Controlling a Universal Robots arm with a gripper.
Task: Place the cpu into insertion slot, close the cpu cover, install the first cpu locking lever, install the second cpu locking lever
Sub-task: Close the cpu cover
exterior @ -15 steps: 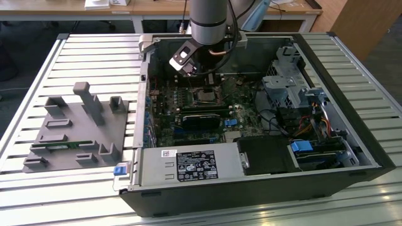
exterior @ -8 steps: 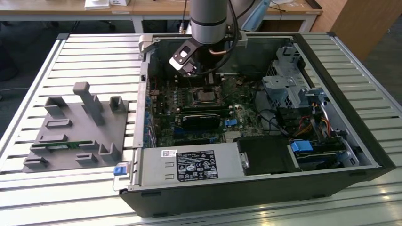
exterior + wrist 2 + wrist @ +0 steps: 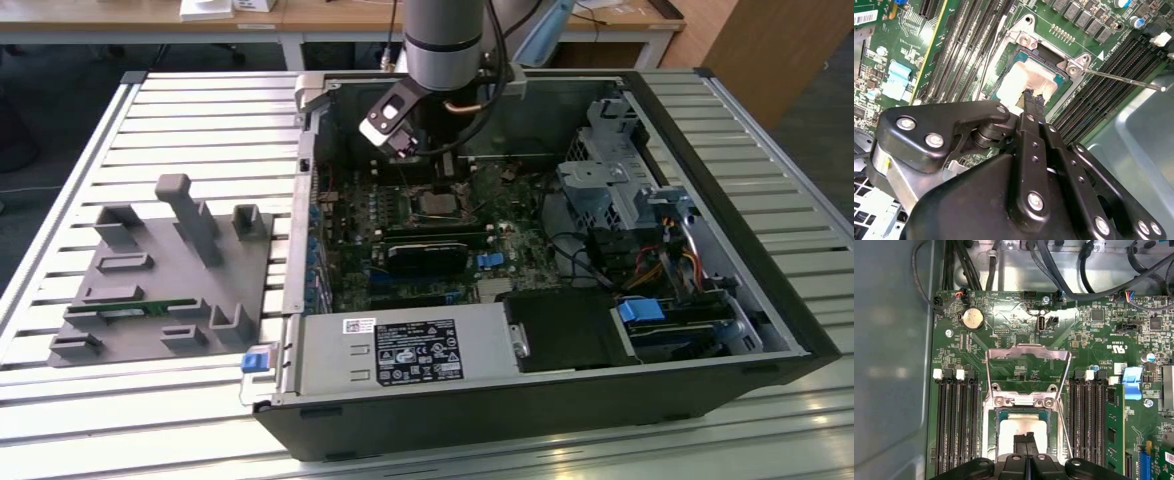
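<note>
Silver-grey metal marks the spot in the exterior view: the cpu [image 3: 438, 205] lies flat in the insertion slot [image 3: 416, 212], about mid-board in the open computer case [image 3: 767, 310] that rests on the slatted bench [image 3: 134, 420]. The pincer [image 3: 447, 172] hangs straight above the chip on the downward-reaching arm. A grey parts fixture [image 3: 160, 270] sits well apart, towards the exterior view's left.

In the second wrist view the pincer [image 3: 1034, 96] is closed, its tips drawn together with nothing visible between them. They are just over or touching the top of the cpu [image 3: 1019, 80]; I cannot tell which. A thin locking lever [image 3: 1119, 79] juts out sideways from a corner of the slot, unlatched.

In the first wrist view the cpu [image 3: 1021, 427] sits square inside the slot's silver rim [image 3: 988, 432], directly under the pincer [image 3: 1026, 439]. The cpu cover [image 3: 1026, 352] is swung open, hinged along the slot edge beyond the fingertips, and its hinge line runs across between the two banks of memory slots [image 3: 956, 425]. Those banks flank the slot closely on both sides, so side room looks tight. The space above the chip is free apart from the pincer itself.
</note>
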